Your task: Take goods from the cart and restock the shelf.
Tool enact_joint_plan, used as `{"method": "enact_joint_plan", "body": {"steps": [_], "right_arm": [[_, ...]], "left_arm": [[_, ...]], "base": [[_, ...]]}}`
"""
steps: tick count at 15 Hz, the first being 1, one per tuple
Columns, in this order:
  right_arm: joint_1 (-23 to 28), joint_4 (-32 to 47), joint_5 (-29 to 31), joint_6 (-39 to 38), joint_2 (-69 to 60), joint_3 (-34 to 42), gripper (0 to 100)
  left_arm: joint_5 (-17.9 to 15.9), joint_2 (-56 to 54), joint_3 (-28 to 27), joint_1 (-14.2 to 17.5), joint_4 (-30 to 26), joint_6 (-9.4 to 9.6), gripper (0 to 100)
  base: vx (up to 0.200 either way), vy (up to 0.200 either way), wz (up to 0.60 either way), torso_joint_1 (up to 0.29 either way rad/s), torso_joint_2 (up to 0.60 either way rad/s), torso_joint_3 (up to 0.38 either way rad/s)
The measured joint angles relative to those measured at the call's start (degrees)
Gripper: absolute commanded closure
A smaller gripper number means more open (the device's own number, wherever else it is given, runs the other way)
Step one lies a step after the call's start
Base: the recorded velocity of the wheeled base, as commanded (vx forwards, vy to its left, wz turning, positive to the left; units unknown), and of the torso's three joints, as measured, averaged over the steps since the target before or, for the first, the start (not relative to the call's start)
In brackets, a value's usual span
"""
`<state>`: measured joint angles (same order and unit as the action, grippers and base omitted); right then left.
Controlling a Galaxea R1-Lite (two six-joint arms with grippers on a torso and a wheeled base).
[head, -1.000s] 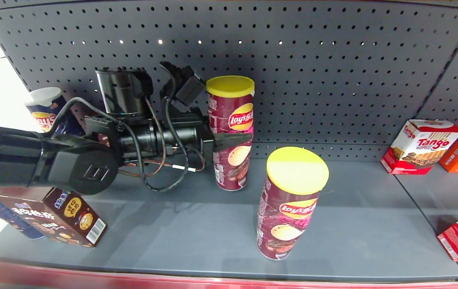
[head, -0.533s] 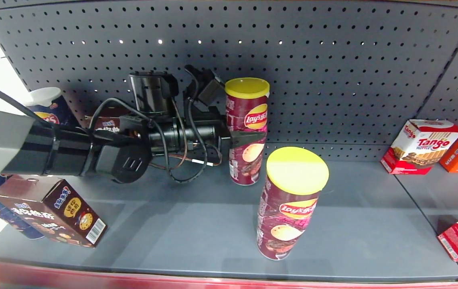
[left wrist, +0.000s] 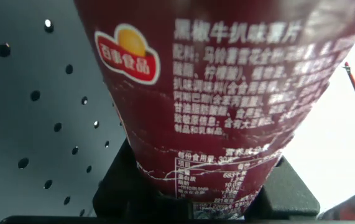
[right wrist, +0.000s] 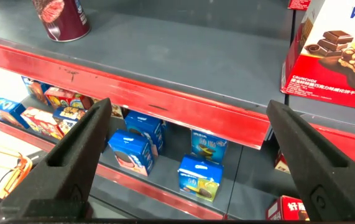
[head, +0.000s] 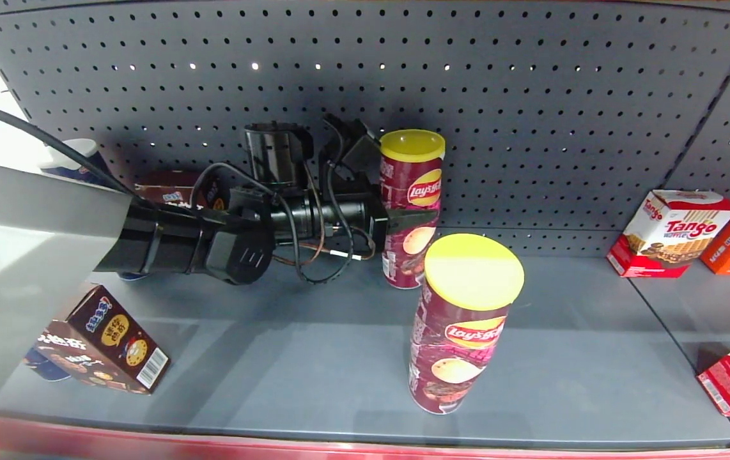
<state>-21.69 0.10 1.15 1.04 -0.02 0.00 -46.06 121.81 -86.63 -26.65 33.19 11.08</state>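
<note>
Head view: canister [head: 411,204] clamped mid-body, upright, in left end effector [head: 403,220], near shelf [head: 314,358] back edge, behind second canister [head: 461,319]. Base to be seated flat before release; neighbour to be left unknocked. Left arm stretched level from shelf's left end.
Left wrist view: canister [left wrist: 227,93] gripped between jaws.
Right wrist view: right end effector [right wrist: 189,106] spread wide, empty, held out before shelf front edge.

rear can [head: 404,185]: is showing maroon, with a yellow lid
front can [head: 454,358]: is showing maroon, with a yellow lid
back panel [head: 563,115]: is showing dark grey, dotted with holes
shelf lip [head: 275,445]: is showing red
</note>
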Motion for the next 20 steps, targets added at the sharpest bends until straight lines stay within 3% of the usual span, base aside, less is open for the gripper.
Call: {"method": "enact_joint_plan", "body": {"steps": [12, 13, 16, 20], "right_arm": [[0.0, 0.0, 0.0, 0.0, 0.0, 0.0, 0], [0.0, 0.0, 0.0, 0.0, 0.0, 0.0, 0], [0.0, 0.0, 0.0, 0.0, 0.0, 0.0, 0], [0.0, 0.0, 0.0, 0.0, 0.0, 0.0, 0]], "left_arm": [[0.1, 2.8, 0.0, -0.4, 2.3, 0.33, 100], [0.2, 3.0, 0.0, -0.4, 2.7, 0.40, 0], [0.3, 3.3, 1.0, -0.4, 3.7, 2.35, 0], [0.7, 3.1, 2.1, -0.3, 3.8, 2.63, 0]], "base": [[0.000, 0.000, 0.00, 0.000, 0.00, 0.000], [0.000, 0.000, 0.00, 0.000, 0.00, 0.000], [0.000, 0.000, 0.00, 0.000, 0.00, 0.000], [0.000, 0.000, 0.00, 0.000, 0.00, 0.000]]}}
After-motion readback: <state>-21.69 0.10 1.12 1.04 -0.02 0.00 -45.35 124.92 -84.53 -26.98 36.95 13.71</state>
